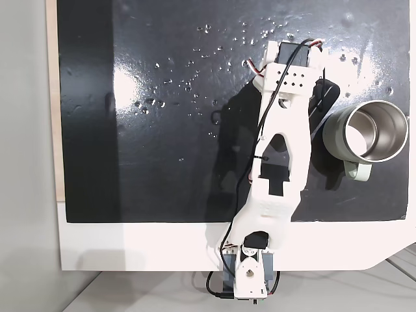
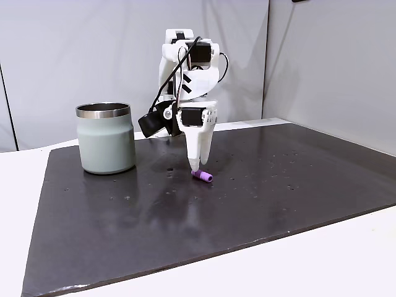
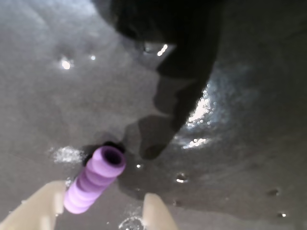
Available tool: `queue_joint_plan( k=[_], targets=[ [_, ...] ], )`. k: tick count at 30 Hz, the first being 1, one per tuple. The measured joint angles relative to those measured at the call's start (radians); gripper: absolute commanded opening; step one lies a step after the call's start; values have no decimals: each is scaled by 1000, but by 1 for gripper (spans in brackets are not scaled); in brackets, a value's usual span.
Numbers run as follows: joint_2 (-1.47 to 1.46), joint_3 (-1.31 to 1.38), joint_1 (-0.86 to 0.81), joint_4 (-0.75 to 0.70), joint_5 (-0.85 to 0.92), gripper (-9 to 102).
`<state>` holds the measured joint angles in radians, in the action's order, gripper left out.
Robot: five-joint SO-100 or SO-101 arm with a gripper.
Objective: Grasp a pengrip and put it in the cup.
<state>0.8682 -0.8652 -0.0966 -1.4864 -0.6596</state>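
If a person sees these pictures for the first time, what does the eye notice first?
First the white arm, reaching down onto the dark mat in a fixed view. Its gripper stands open around the tiny purple pengrip, which lies flat. The grey-green cup stands upright left of them.

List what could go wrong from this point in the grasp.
1. The pengrip lies on its side between the open gripper fingers, nearer one than the other in the wrist view; an uneven close could roll or squirt it away on the glossy mat.
2. The fingertips sit almost on the mat, so pushing lower could jam them.
3. The cup stands close beside the arm, so a low carry might hit its rim.
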Motion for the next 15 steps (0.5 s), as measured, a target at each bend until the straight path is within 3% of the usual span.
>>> queue_joint_plan(
  k=[5, 9, 15],
  targets=[
    [-169, 245, 9, -153, 11, 23],
    [-225, 331, 26, -179, 40, 19],
    [-229, 341, 25, -181, 74, 2]
  ],
)
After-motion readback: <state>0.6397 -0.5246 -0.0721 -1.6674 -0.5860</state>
